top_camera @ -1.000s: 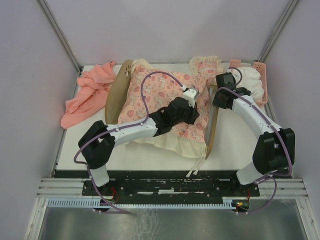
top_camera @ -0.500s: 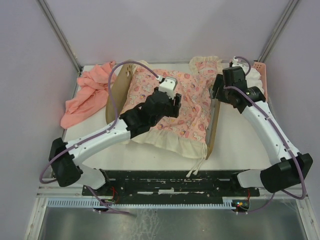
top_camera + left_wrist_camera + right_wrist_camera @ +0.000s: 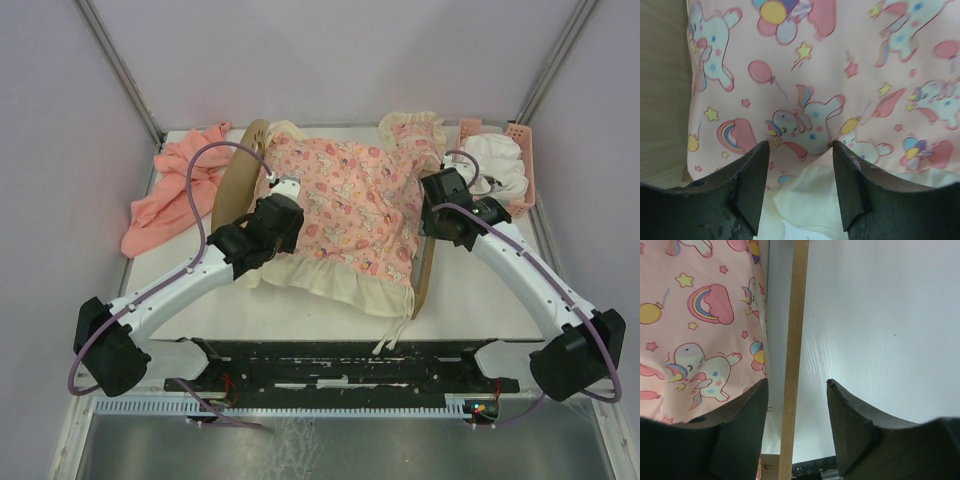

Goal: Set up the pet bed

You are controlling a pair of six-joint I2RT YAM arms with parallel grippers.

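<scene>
Pet bed (image 3: pixel 232 190): one;
Unicorn-print blanket (image 3: pixel 345 205): one;
Salmon cloth (image 3: pixel 170 195): one;
Pink basket (image 3: pixel 526 150): one;
White bundle (image 3: pixel 496 160): one;
Arms: two; left arm (image 3: pixel 170 288); right arm (image 3: pixel 530 265)

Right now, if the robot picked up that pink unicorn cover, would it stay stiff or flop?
Probably floppy: the unicorn cover drapes over the pet bed, and its cream ruffle lies crumpled along the near edge. Likely light, since it looks like soft, wrinkled fabric. Pinched at one spot, it would probably sag rather than lift flat.
</scene>
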